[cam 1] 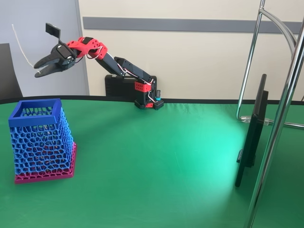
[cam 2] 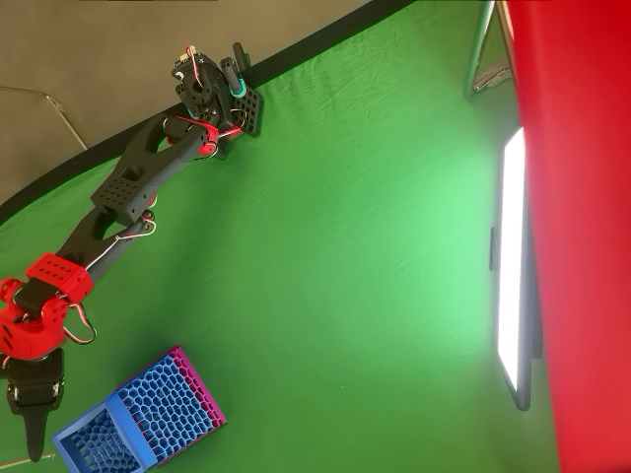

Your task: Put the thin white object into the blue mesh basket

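The fingers (cam 1: 39,69) pinch the white strip (cam 1: 20,46) high above the green surface (cam 1: 156,156). Best to bring it over the blue basket (cam 1: 35,110), tip down, before letting go.

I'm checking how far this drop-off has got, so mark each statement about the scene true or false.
1. The gripper holds the thin white object up in the air. True.
2. The thin white object already lies inside the blue mesh basket. False: it hangs above, at the gripper.
3. The basket stands upright on the green table. True.
4. The basket has tipped onto its side. False: its open rim faces up.
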